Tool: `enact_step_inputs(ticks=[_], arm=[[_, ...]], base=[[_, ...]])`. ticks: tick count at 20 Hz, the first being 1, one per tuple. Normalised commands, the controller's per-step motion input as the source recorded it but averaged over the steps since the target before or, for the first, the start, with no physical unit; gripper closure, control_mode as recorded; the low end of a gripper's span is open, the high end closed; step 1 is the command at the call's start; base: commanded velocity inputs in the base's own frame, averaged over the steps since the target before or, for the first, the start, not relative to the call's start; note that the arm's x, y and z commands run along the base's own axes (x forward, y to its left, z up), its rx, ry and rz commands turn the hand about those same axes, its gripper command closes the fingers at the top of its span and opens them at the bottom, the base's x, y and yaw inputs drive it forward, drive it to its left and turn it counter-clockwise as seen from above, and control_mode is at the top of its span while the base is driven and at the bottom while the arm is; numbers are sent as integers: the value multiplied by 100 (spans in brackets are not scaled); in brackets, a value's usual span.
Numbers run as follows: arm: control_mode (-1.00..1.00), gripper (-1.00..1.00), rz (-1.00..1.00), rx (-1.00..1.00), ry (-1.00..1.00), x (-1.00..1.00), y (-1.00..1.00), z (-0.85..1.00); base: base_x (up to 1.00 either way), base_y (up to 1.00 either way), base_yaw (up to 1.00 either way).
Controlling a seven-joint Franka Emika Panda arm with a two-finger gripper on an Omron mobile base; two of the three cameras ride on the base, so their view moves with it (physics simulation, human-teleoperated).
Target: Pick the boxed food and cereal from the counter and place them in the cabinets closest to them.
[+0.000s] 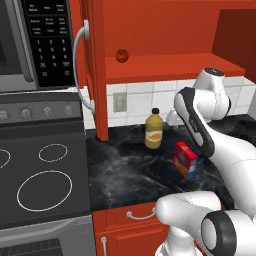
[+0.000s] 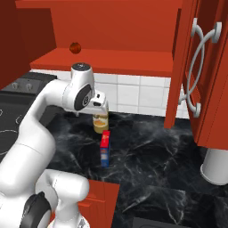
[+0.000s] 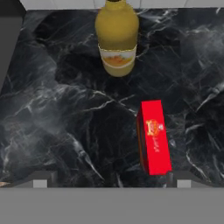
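The tool (image 3: 109, 179) hangs above the black marbled worktop (image 1: 125, 172) with its two dark fingertips (image 3: 41, 178) spread wide apart and nothing between them. A red box with a blue side (image 1: 185, 159) stands upright on the worktop, below the tool and nearer its right-hand tip in the hand view (image 3: 154, 138); in the right base view the box (image 2: 105, 148) stands in front of the arm. Just behind the box, toward the tiled wall, stands a yellow bottle with a dark cap (image 1: 154, 129), apart from it. Above, the red wall cabinet (image 1: 175, 67) is open, its door (image 1: 92, 70) swung out, and a small round reddish thing (image 1: 121, 55), perhaps a fruit, rests on its shelf. The stovetop (image 1: 42, 170) lies left of the worktop
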Motion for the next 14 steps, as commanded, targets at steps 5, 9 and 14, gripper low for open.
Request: enact_step_inputs(ticks=[5, 9, 14], arm=[[-100, -100, 2, 0, 0, -22, -16, -41], [-100, -100, 3, 0, 0, -21, -17, -43], [-100, -100, 3, 0, 0, -18, -16, -44]], base=[[0, 0, 0], [0, 0, 0], [0, 0, 0]])
